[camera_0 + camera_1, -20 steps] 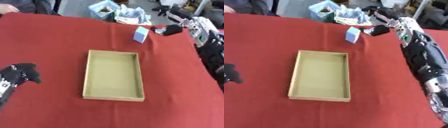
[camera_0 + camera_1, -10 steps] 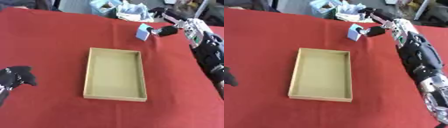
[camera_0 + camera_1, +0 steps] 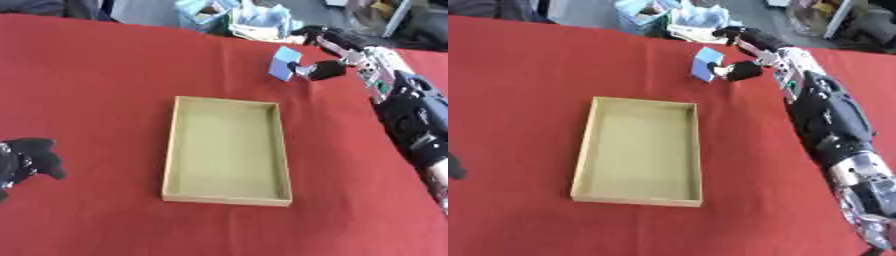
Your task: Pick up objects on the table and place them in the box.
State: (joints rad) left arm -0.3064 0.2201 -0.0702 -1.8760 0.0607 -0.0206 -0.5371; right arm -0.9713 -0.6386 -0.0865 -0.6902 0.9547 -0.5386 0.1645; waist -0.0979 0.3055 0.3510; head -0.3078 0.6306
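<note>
blue block (image 3: 283, 63) pinched in outstretched right hand (image 3: 322, 64) beyond box (image 3: 227, 144).

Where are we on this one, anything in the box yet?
Done: nothing; the box shows only its bare floor. In hand: the right hand is at the light blue block near the table's far edge, thumb against its side. Left: carry the block to the box and release it. The left hand idles at the lower left.
</note>
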